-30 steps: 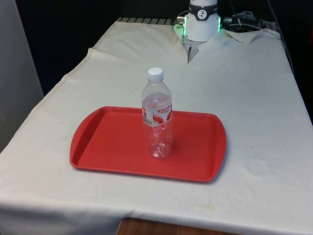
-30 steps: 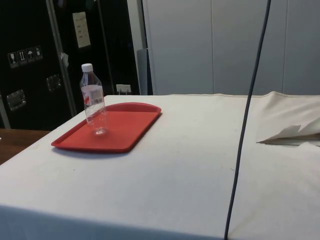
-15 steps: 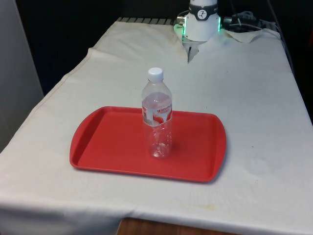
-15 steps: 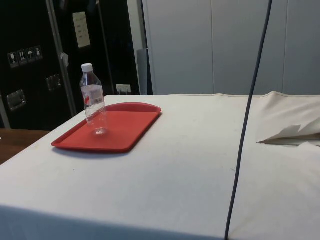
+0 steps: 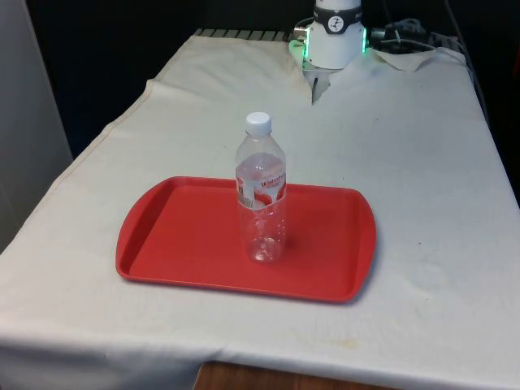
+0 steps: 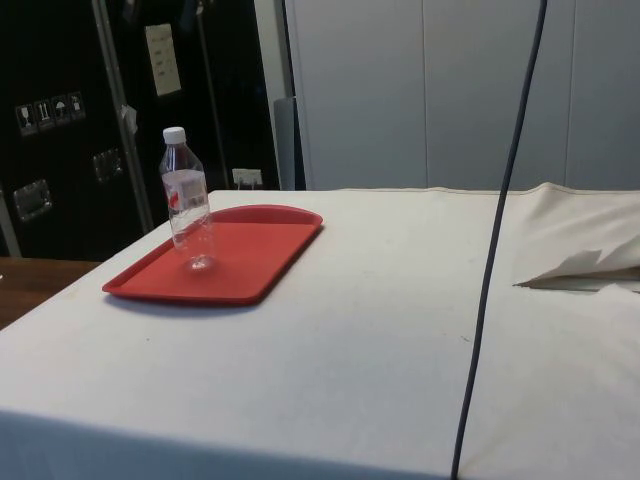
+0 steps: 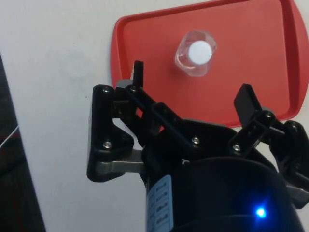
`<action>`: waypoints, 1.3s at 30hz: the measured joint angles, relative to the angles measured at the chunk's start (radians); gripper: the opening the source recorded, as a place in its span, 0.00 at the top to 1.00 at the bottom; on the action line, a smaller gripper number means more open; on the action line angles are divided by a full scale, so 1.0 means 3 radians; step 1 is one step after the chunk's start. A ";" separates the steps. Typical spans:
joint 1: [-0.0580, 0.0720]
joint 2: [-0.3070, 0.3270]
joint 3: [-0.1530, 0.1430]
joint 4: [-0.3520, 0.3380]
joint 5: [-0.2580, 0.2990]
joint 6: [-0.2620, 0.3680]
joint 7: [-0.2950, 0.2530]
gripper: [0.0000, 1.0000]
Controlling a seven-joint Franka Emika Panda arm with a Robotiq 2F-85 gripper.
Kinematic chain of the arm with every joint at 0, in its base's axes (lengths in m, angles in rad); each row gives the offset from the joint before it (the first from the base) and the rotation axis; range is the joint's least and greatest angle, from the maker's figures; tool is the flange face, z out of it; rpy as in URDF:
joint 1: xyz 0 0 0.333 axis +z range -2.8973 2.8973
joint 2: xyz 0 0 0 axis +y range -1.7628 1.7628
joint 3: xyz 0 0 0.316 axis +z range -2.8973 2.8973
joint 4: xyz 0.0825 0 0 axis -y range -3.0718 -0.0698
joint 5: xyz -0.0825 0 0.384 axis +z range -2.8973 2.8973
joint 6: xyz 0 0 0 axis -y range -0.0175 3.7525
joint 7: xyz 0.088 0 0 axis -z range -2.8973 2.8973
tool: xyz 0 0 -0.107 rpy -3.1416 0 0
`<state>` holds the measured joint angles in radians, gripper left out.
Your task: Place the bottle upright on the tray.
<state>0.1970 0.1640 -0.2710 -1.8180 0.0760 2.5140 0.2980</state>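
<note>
A clear plastic bottle point(image 5: 261, 195) with a white cap and a red and white label stands upright near the middle of the red tray point(image 5: 179, 236). From the side, the bottle point(image 6: 188, 205) rises from the tray point(image 6: 250, 260) near the table's corner. The wrist view looks straight down on the bottle's white cap point(image 7: 198, 51) and the tray point(image 7: 145, 38). My gripper point(image 7: 193, 79) hangs high above them, open, with nothing between its two black fingers point(image 7: 246, 99). The bottle stands free, well below the fingers.
White cloth covers the table around the tray. A fold of cloth point(image 6: 580, 262) lies at the side view's right. A dark cable point(image 6: 500, 230) hangs down across the side view. The table's wooden edge point(image 5: 244, 378) shows under the cloth.
The hanging cable in the side view has shifted slightly. The bottle and tray have not moved.
</note>
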 measured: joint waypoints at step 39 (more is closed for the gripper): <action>-0.0010 -0.0023 -0.0003 0.0037 0.0053 -0.0457 -0.0720 0.00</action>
<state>0.1940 0.1570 -0.2720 -1.8070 0.0920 2.3770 0.0820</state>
